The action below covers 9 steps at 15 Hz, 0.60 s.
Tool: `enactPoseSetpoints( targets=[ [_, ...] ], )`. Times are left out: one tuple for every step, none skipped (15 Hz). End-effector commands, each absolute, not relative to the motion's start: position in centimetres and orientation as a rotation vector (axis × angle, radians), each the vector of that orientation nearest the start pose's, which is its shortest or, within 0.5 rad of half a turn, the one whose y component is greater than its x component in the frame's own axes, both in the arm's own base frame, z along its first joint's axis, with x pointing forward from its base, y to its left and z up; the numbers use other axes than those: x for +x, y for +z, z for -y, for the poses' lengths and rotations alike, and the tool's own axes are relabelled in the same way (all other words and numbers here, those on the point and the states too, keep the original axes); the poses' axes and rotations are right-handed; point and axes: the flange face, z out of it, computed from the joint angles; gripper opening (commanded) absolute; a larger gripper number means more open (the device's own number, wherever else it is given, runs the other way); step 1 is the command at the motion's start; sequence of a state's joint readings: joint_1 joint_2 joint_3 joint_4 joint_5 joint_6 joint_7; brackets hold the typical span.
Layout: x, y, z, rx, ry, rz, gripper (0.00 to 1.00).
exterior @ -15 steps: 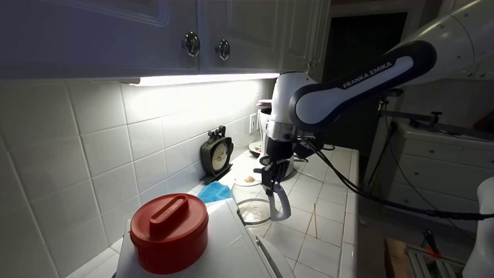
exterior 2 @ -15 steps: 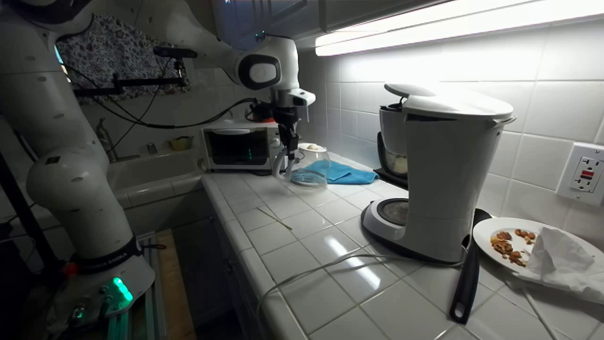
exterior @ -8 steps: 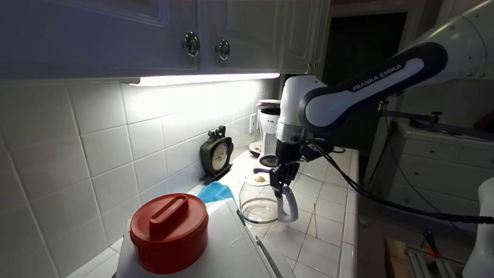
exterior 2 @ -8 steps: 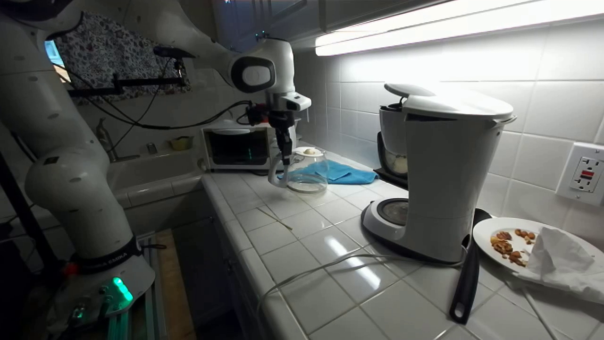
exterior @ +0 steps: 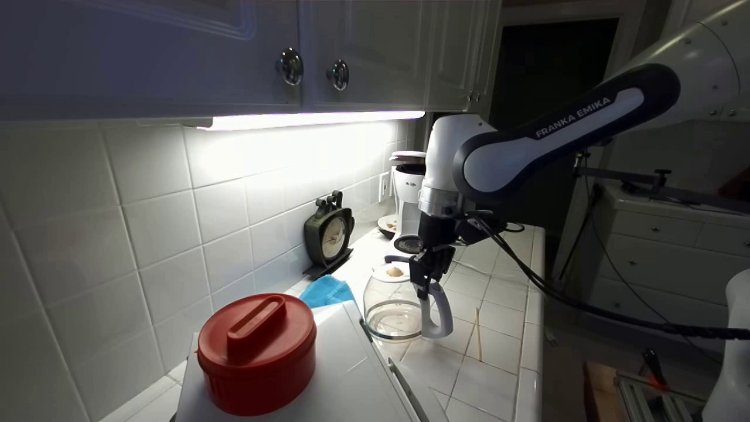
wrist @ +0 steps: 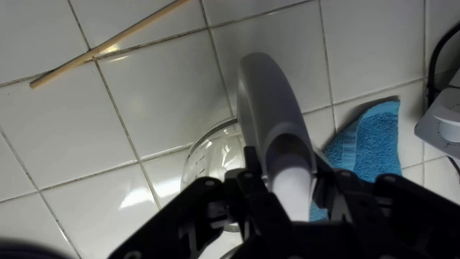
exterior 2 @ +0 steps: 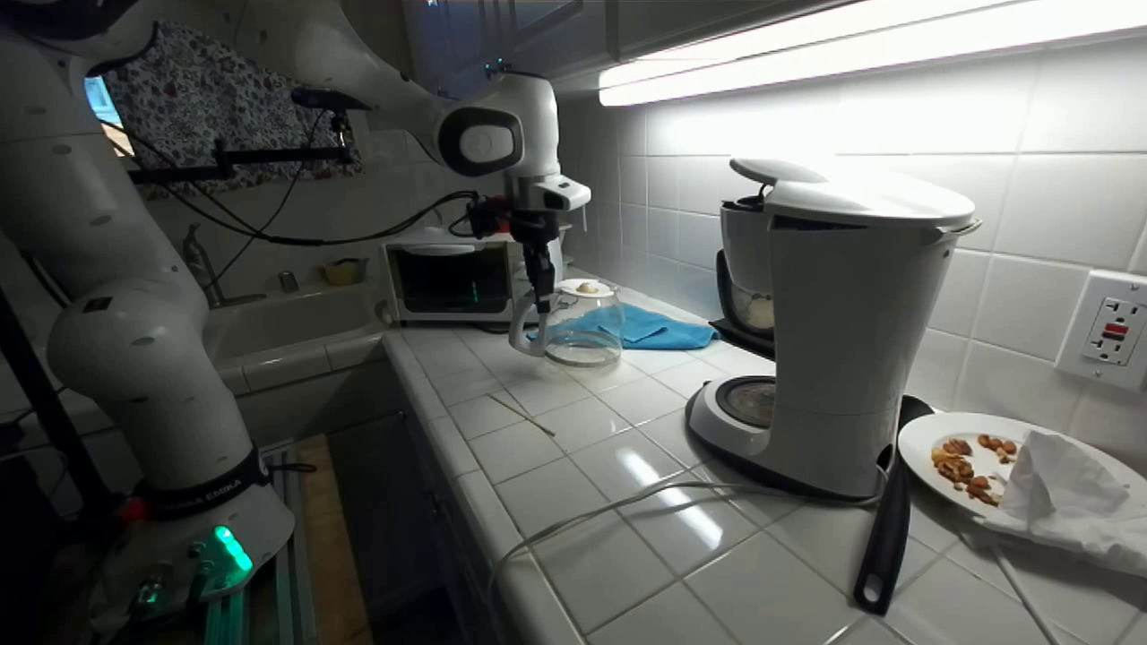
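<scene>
1. Pincer (wrist: 285, 163) points downward over the tiled surface (exterior 2: 618, 573), its fingers (wrist: 251, 160) pinching the grey handle (wrist: 266, 93) of a glass pot (wrist: 214, 154) near the top of that handle, one finger on each side.
2. The pot is upright just beside the pincer, its base lower than the fingertips; whether that base touches the surface cannot be told.
3. At the pot's mouth, next to the pincer, sits a white disc (exterior: 381, 273) bearing a small tan lump (exterior: 395, 272).
4. Past the pot from the pincer, a blue cloth (exterior 2: 668, 330) lies rumpled on the surface.
5. On the handle side, apart from the pincer, a thin stick (wrist: 107, 41) lies flat on the surface.
6. Well apart from the pincer, farther along the surface in an exterior view, stands a white coffee maker (exterior 2: 833, 358) with its lid (exterior 2: 860, 193) ajar; its cord (exterior 2: 717, 485) trails across the surface.
7. Even farther from the pincer, beside the coffee maker, a plate (exterior 2: 918, 448) holds nuts (exterior 2: 954, 468) and crumpled paper (exterior 2: 1057, 484); a black handle (exterior 2: 883, 555) sticks out next to it.
8. On the opposite side of the pincer from the coffee maker, a toaster oven (exterior 2: 452, 279) carries a red tub (exterior: 258, 363).
9. Toward the tiled wall (exterior: 164, 234) from the pincer, a dark green case (exterior: 316, 237) with a round dial (exterior: 335, 237) stands upright.
</scene>
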State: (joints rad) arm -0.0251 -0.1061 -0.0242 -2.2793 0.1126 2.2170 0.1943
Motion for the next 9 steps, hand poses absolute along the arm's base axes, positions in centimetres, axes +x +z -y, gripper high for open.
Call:
enactPoseSetpoints(
  targets=[
    [50.7, 39.9, 2.7, -2.991, -0.034, -0.589, 0.09],
    [50.7, 39.7, 2.7, -2.979, -0.026, -0.629, 0.09],
    [50.8, 39.4, 2.6, -2.962, -0.006, -0.690, 0.09],
    [50.9, 39.2, 2.5, -2.943, 0.027, -0.739, 0.09],
    [50.9, 39.0, 2.4, -2.931, 0.022, -0.806, 0.09],
    [51.0, 38.8, 2.3, -2.914, 0.035, -0.858, 0.09],
    [51.0, 39.0, 2.2, -2.895, 0.039, -0.915, 0.09],
    [51.0, 39.2, 2.2, -2.878, 0.035, -0.974, 0.09],
    [50.8, 39.6, 2.1, -2.857, 0.037, -1.038, 0.09]
  ],
)
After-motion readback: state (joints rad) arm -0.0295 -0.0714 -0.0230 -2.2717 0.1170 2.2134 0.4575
